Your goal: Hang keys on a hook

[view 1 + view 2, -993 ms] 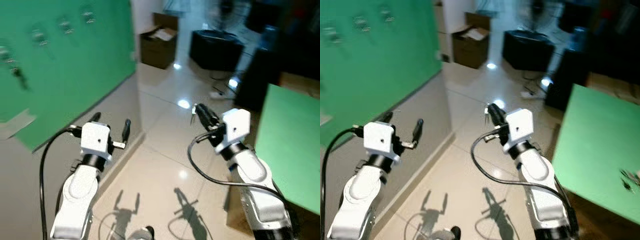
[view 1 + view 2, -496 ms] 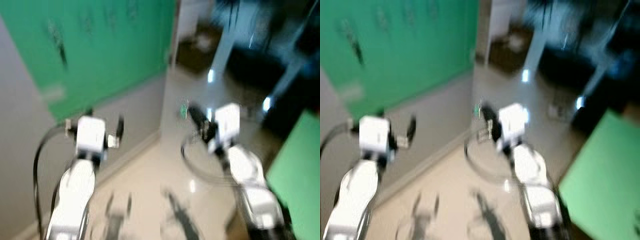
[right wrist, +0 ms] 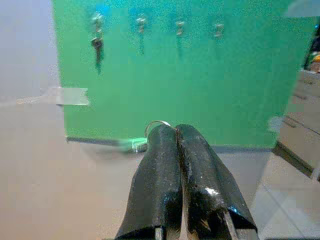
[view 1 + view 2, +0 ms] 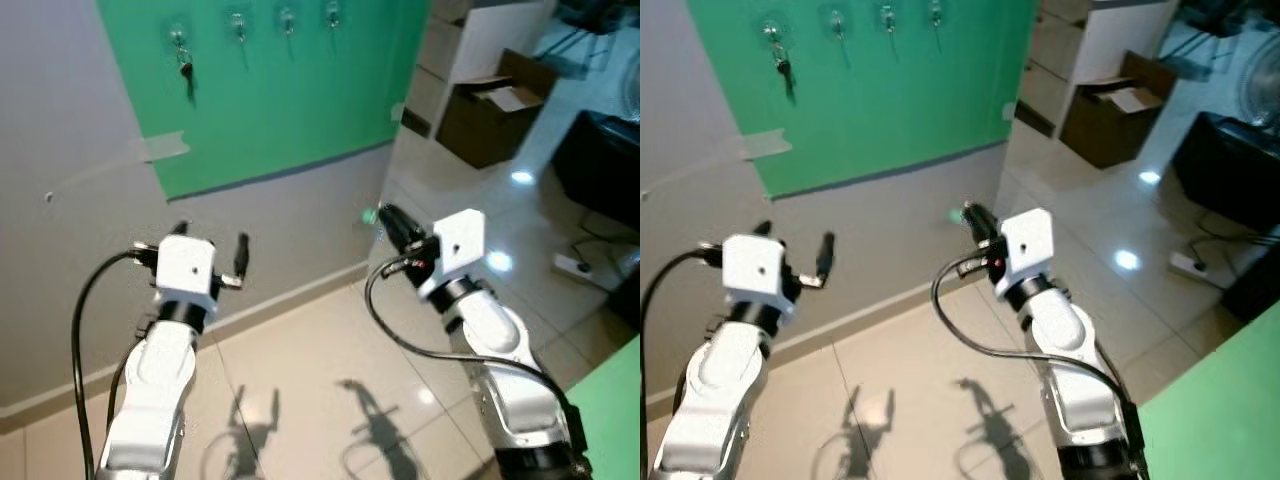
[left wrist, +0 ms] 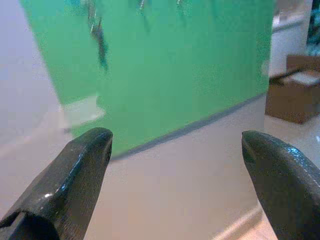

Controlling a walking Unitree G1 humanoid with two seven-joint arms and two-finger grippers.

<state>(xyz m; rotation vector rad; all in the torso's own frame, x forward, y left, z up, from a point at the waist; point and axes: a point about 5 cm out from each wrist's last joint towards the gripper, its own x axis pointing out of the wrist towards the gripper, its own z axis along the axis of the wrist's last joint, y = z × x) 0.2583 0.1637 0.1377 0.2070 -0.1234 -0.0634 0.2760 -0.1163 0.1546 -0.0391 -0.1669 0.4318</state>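
Facing the wall, the robot has both arms raised before a green panel (image 4: 290,90) fixed to the grey wall (image 4: 60,130). Four small hooks (image 4: 886,15) sit in a row along the top of that panel. The leftmost hook (image 4: 771,30) already carries a dark key (image 4: 785,70) dangling from it; the other three look bare. A strip of tape (image 4: 165,147) pins the panel's left edge to the wall.

Right end effector (image 4: 385,214), up and pointing at the wall, fingers pressed tight together. In the right wrist view a thin silver key ring (image 3: 156,124) peeks out from between the fingertips (image 3: 160,137), and something small and green (image 3: 132,145) sticks out beside it, blurred; I cannot tell whether it is a tag or a key. So the keys are pinched in that right end effector, well short of the hooks and lower than them.

Left end effector (image 4: 210,238) is held up too, its two black fingers (image 5: 75,170) spread wide apart with nothing between them, also aimed at the panel.

Off to the right, an open cardboard box (image 4: 495,120) stands on the glossy tiled floor (image 4: 330,370) beside a white cabinet (image 4: 470,40). A power strip (image 4: 572,266) lies on the tiles further right. No writing or labels that I can read anywhere.
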